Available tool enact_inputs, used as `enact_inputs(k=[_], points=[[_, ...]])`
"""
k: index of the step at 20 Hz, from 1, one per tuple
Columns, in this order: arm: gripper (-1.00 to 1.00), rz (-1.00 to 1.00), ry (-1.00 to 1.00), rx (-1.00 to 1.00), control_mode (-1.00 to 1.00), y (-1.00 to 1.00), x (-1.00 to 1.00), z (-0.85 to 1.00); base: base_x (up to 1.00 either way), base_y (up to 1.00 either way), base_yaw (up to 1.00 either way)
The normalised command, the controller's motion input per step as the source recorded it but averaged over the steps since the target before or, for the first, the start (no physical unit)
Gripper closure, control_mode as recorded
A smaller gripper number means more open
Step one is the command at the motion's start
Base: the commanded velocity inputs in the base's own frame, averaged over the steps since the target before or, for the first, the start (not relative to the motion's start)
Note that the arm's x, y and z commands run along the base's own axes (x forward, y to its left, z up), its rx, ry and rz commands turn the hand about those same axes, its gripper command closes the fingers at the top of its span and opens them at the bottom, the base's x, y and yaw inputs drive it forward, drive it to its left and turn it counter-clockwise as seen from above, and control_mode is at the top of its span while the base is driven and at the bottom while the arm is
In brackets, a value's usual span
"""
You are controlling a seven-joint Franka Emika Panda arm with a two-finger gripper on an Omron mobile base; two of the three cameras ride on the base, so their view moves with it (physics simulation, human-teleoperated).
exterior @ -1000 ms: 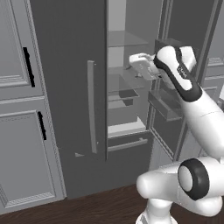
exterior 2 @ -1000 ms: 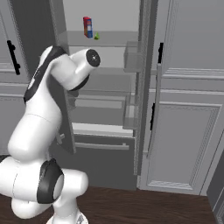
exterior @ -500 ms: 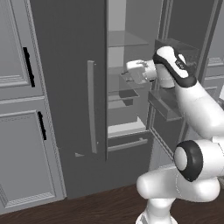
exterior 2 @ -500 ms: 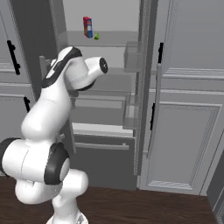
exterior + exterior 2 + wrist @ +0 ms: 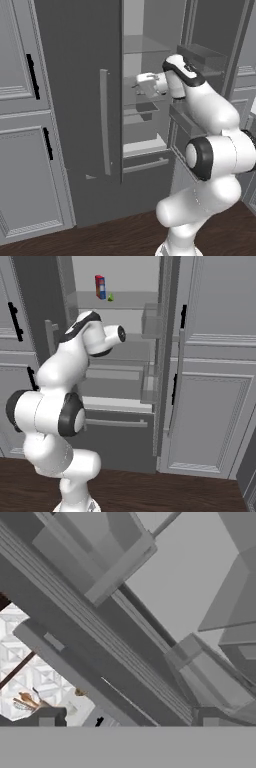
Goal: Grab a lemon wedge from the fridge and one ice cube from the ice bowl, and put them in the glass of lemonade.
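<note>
Since a second ago the arm has swung its hand further left and deeper into the open fridge (image 5: 80, 100), so the gripper (image 5: 136, 85) now sits at about middle-shelf height inside the compartment. The base hasn't driven anywhere; the cabinets line up the same in both base views.

Claw state: the hand view shows the two dark finger tips (image 5: 47, 718) way out at opposite sides of the bottom edge, so the jaws are spread wide with nothing between them.

The lemon wedge (image 5: 110, 297) is a tiny yellow-green bit on the upper fridge shelf, just to the right of a red and blue carton (image 5: 100, 287) that stands upright there. Both are well above the robot's wrist in the right base view, so the hand is a shelf or so lower than the wedge and not touching it.

Both fridge doors stand open. The left door, with its long grey bar handle (image 5: 104, 125), fills the middle of the left base view, and the right door shows bins on its inner side. Below the shelves the fridge drawer (image 5: 147, 162) is closed. Light grey panelled cabinets (image 5: 25, 150) flank the fridge on both sides, and the floor (image 5: 175, 491) is dark wood.

Can't make out the ice bowl or the glass from these angles.
</note>
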Motion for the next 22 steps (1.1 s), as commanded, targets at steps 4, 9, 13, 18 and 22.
enact_inputs(k=[4, 9, 13, 18, 22], points=[[-1.00, 0.00, 0.00, 0.00, -1.00, 0.07, 0.47, -0.28, 0.00, 0.00, 0.00], [-1.00, 0.02, 0.00, 0.00, -1.00, 0.25, 0.43, -0.12, 0.00, 0.00, 0.00], [-1.00, 0.01, -0.01, 0.00, -1.00, 0.51, 0.11, -0.06, 0.00, 0.00, 0.00], [-1.00, 0.06, -0.05, 0.02, -1.00, 0.58, -0.02, -0.05, 0.00, 0.00, 0.00], [-1.00, 0.13, -0.09, 0.03, -1.00, 0.70, -0.37, 0.00, 0.00, 0.00, 0.00]])
